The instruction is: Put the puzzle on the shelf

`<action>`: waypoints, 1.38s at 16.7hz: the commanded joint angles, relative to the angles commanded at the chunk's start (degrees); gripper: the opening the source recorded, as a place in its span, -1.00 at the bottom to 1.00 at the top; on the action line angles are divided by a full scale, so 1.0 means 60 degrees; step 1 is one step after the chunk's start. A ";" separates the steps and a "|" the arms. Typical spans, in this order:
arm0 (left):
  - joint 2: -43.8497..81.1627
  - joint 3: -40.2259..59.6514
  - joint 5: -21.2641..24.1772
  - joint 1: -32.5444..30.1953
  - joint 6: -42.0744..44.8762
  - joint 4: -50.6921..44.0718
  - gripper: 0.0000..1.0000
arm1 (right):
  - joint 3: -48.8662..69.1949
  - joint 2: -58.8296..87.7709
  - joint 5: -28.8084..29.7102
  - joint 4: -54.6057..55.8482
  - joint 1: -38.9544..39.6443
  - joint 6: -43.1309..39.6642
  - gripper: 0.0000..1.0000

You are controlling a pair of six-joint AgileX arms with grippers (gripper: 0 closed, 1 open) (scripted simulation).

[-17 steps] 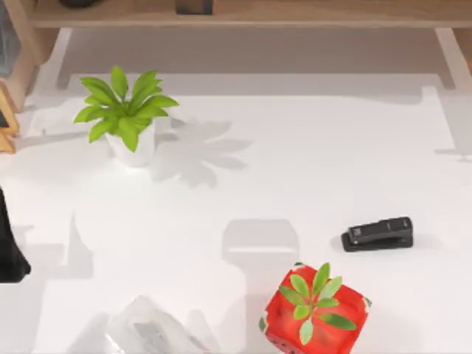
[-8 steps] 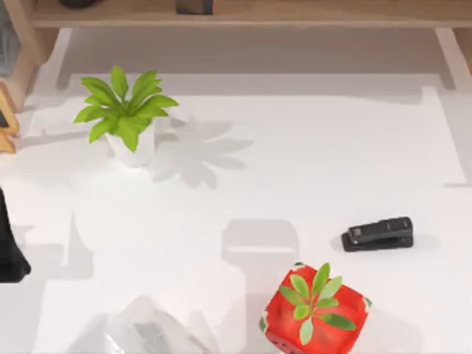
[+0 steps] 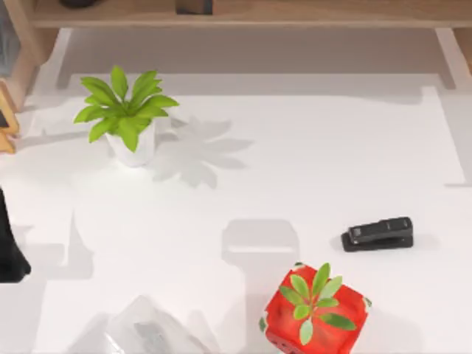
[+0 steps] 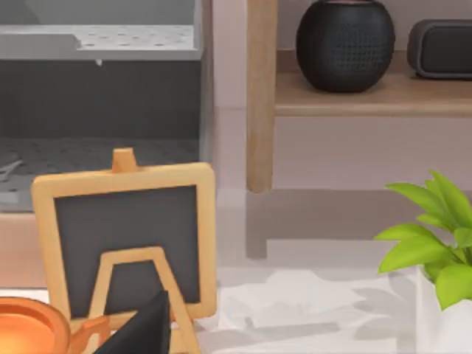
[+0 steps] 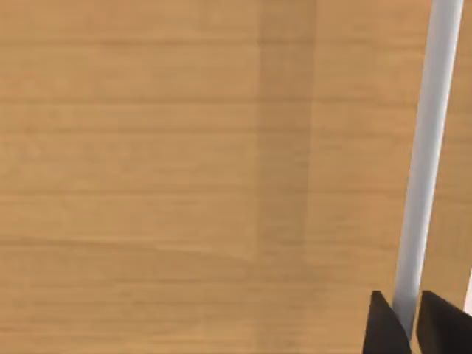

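The puzzle is out of view. The shelf (image 3: pixel 295 13) runs along the back of the table as a long tan plank, with its wooden upright (image 4: pixel 260 96) and board (image 4: pixel 383 94) in the left wrist view. My right gripper (image 5: pixel 413 328) hovers close over a tan wooden surface (image 5: pixel 184 162) beside a white bar (image 5: pixel 424 147); its dark fingertips stand almost together, shut, with nothing between them. My left arm (image 3: pixel 9 254) is parked at the table's left edge, and a dark part of its gripper (image 4: pixel 144 328) faces a small chalkboard easel.
A potted plant (image 3: pixel 127 118) stands back left. A black stapler (image 3: pixel 377 233) lies at the right, and a red box with green leaves (image 3: pixel 316 310) sits at the front. The chalkboard easel (image 4: pixel 125 236), a copper bowl (image 4: pixel 26 328) and black speakers (image 4: pixel 345 43) are near the shelf's left end.
A shadow at the table's right edge has slid further off to the right. The things on the table and my left arm have stayed put.
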 joint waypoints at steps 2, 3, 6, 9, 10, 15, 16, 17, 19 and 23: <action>0.0000 0.0000 0.0000 0.0000 0.0000 0.0000 1.00 | 0.0000 0.0000 0.0000 0.0000 0.0000 0.0000 0.06; 0.0000 0.0000 0.0000 0.0000 0.0000 0.0000 1.00 | 0.0000 0.0000 0.0000 0.0000 0.0000 0.0000 0.21; 0.0000 0.0000 0.0000 0.0000 0.0000 0.0000 1.00 | 0.0000 0.0000 0.0000 0.0000 0.0000 0.0000 0.66; 0.0000 0.0000 0.0000 0.0000 0.0000 0.0000 1.00 | 0.0000 0.0000 0.0000 0.0000 0.0000 0.0000 1.00; 0.0000 0.0000 0.0000 0.0000 0.0000 0.0000 1.00 | 0.0000 0.0000 0.0000 0.0000 0.0000 0.0000 1.00; 0.0000 0.0000 0.0000 0.0000 0.0000 0.0000 1.00 | 0.0000 0.0000 0.0000 0.0000 0.0000 0.0000 1.00; 0.0000 0.0000 0.0000 0.0000 0.0000 0.0000 1.00 | 0.0000 0.0000 0.0000 0.0000 0.0000 0.0000 1.00; 0.0000 0.0000 0.0000 0.0000 0.0000 0.0000 1.00 | 0.0012 0.0002 0.0001 -0.0002 0.0014 0.0000 1.00; 0.0000 0.0000 0.0000 0.0000 0.0000 0.0000 1.00 | -0.0109 -0.0036 -0.0087 0.0093 -0.0095 0.0000 1.00; 0.0000 0.0000 0.0000 0.0000 0.0000 0.0000 1.00 | -0.0575 -0.0173 -0.0463 0.0419 -0.0448 0.0005 1.00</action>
